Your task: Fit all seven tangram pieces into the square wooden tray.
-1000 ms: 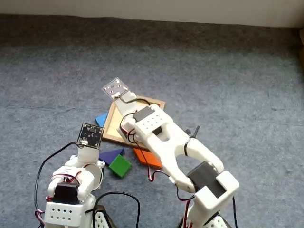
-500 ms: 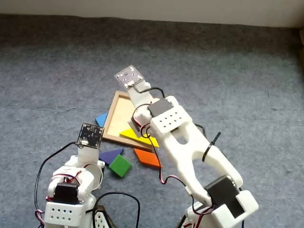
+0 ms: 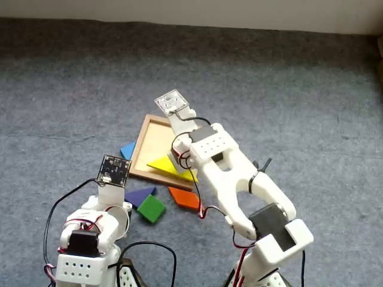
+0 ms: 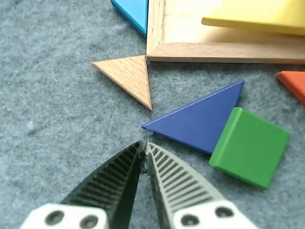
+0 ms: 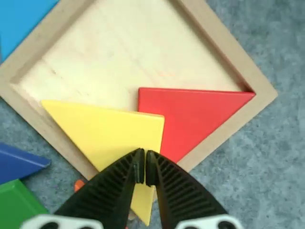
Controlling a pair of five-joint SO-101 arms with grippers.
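The right claw (image 5: 144, 166) hangs with its jaws pressed together and nothing between them, its tips over the large yellow triangle (image 5: 107, 136). That triangle rests partly inside the square wooden tray (image 5: 224, 50). One of its corners sticks out past the tray's rim, and one of its short sides runs up against the large red triangle (image 5: 195, 119) and seems to lap over the edge of it. The red triangle lies flat in a corner of the tray, with its long side along the rim. The other part of the tray floor shows bare pale wood.

Just outside the rim lie the loose pieces on the grey, felt-like desk (image 3: 287, 89). A light blue piece (image 4: 133, 12) sits close against one side of the tray. A small plain wooden triangle (image 4: 127, 76) lies with one corner almost at the tray's corner. Beside it, a dark blue triangle (image 4: 200, 119) touches a green square (image 4: 250, 145) along one edge. An orange piece (image 3: 185, 198) lies near the rim, next to the green square and below the yellow triangle's overhanging corner.

The left claw (image 4: 144, 149) is also closed, its jaws together and gripping nothing. Its tips are low over the desk, just short of the dark blue triangle's sharp point.
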